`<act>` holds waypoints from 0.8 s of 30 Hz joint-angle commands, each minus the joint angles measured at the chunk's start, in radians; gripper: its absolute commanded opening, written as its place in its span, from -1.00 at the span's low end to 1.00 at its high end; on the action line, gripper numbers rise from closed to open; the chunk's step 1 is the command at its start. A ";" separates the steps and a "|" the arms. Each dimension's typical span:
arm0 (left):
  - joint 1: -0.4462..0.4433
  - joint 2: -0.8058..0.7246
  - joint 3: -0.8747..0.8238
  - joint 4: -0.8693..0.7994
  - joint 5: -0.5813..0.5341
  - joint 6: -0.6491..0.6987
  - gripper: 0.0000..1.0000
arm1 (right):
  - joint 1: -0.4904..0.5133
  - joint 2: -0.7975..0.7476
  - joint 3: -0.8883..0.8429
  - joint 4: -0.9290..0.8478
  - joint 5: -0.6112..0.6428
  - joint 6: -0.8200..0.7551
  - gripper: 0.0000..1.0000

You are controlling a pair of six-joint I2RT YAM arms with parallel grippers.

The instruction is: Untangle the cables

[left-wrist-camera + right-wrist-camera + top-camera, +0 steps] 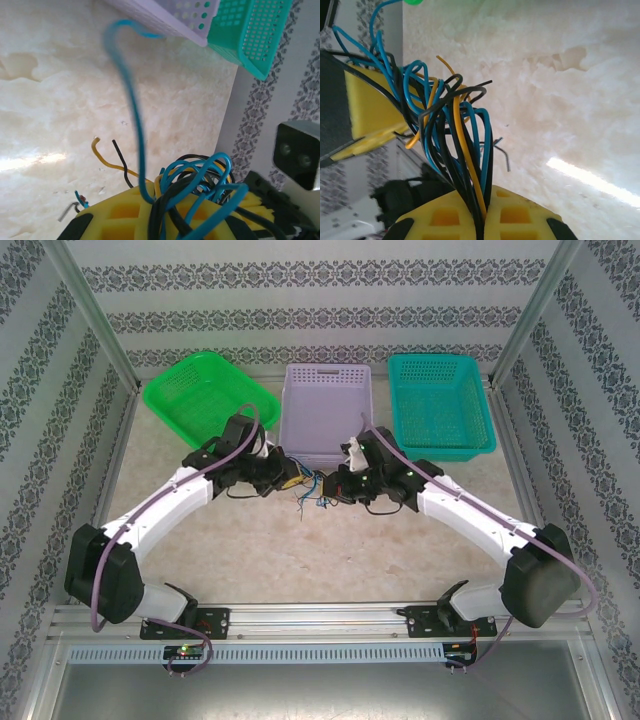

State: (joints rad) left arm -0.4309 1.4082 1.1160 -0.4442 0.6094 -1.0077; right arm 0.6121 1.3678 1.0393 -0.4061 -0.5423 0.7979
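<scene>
Yellow-padded right claw (pixel 484 212) and left claw (pixel 161 220) each pinch the tangled cables (pixel 451 125) over the table (pixel 570 75).

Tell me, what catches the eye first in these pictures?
A knot of blue, black and yellow cables mid-table is pinched from both sides by the left fingers and the right fingers. Behind stand a green basket, a lilac basket and a teal basket.
</scene>
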 commanded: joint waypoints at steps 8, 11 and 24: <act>0.104 0.004 0.145 -0.259 -0.260 0.262 -1.00 | 0.020 0.037 0.156 -0.556 0.228 -0.404 -1.00; 0.102 0.000 0.107 -0.185 -0.154 0.268 -1.00 | 0.054 0.079 0.214 -0.607 0.280 -0.495 -1.00; 0.089 -0.041 0.015 -0.107 -0.052 0.073 -1.00 | 0.053 -0.162 0.117 -0.368 0.382 -0.268 0.01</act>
State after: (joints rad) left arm -0.3389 1.3979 1.1397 -0.5903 0.5674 -0.8440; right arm 0.6250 1.2701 1.1877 -0.8127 -0.2596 0.4454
